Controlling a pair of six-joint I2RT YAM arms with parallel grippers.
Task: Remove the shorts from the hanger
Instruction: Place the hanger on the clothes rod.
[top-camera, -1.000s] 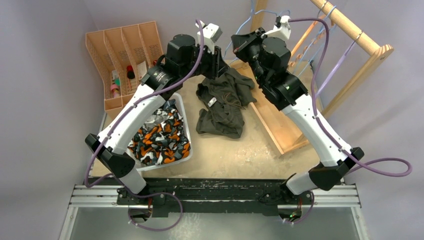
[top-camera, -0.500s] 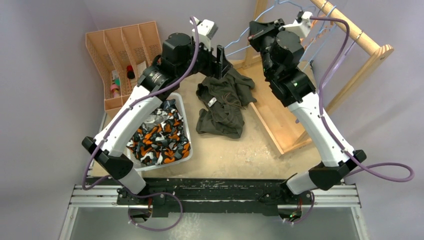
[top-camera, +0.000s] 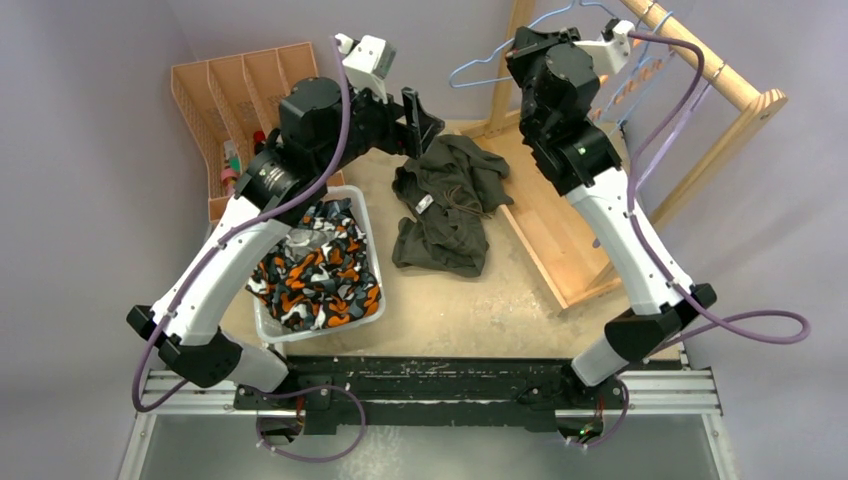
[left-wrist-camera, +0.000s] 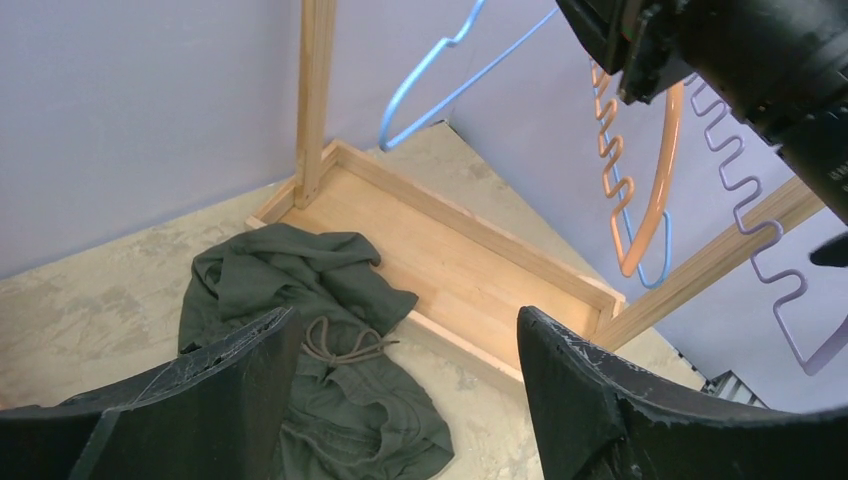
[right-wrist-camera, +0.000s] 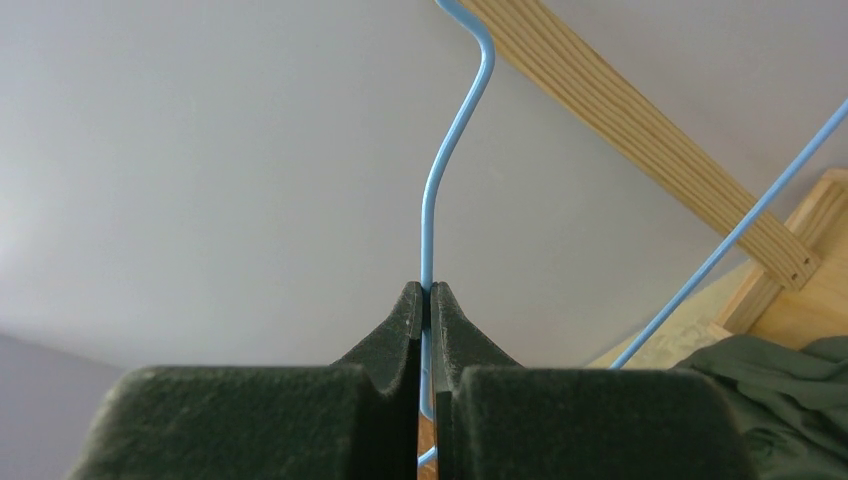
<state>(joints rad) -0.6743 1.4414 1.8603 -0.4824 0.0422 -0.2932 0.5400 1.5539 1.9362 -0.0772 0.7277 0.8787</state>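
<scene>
Two changes stand out against a second ago. The left gripper (top-camera: 419, 111), then nearly closed high above the olive green shorts (top-camera: 445, 205), has opened. Its fingers now stand wide apart with nothing between them, lifted a little higher and drawn toward the desk's far left. The right gripper (right-wrist-camera: 427, 297), fingers pressed tight on the wire of the blue hanger (right-wrist-camera: 426, 235), has carried it higher, toward the wooden rack (top-camera: 700, 53). The olive shorts lie crumpled near the desk's far middle, free of the hanger, against the rack's base tray (top-camera: 560, 250). Orange-black-white camouflage shorts (top-camera: 320, 275) fill the clear bin (top-camera: 372, 250) at the near left.
</scene>
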